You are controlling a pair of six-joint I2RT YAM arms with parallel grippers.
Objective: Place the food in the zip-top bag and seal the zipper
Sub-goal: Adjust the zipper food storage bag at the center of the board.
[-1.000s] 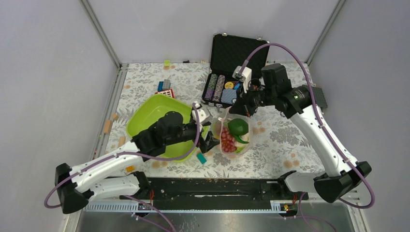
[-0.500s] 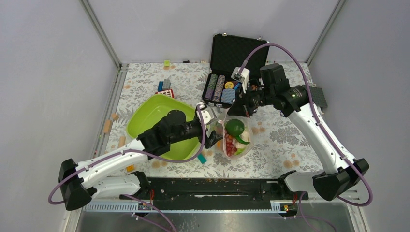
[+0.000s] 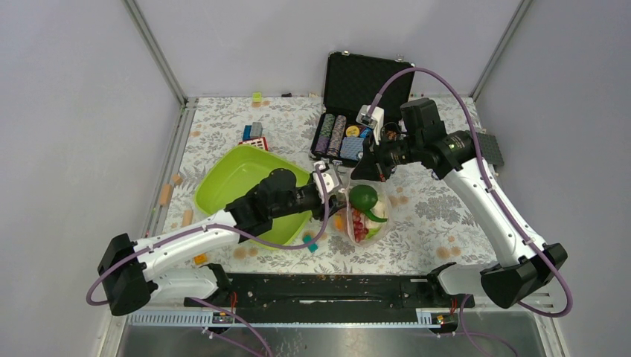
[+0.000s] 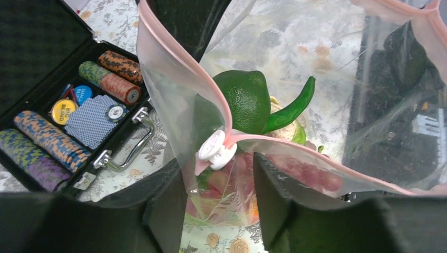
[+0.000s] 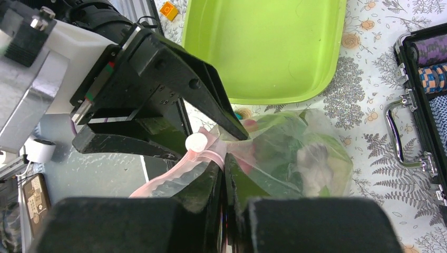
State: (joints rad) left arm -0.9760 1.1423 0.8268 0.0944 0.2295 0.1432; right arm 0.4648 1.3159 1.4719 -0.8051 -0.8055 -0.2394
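The zip-top bag [image 3: 366,214] hangs between both arms with the food inside: a dark green fruit [image 4: 246,100], a green pod [image 4: 292,108], purple-red grapes [image 4: 308,173] and white cauliflower [image 5: 312,158]. Its pink zipper [image 4: 176,66] gapes apart above a white slider [image 4: 215,150] at the near end. My left gripper [image 4: 219,182] straddles that bag corner just below the slider; its fingers stand apart with film between them. My right gripper [image 5: 224,176] is shut on the zipper strip beside the slider [image 5: 197,142] and holds the bag up.
An empty lime-green tray [image 3: 238,178] lies left of the bag under my left arm. An open black case [image 3: 344,137] with poker chips stands behind the bag. Building blocks [image 3: 254,136] sit at the back left, and a teal block [image 3: 311,244] lies near the tray's front.
My left arm has reached right to the bag's near corner, and its jaws have narrowed around the slider end. The right gripper keeps its hold, and the bag has shifted slightly.
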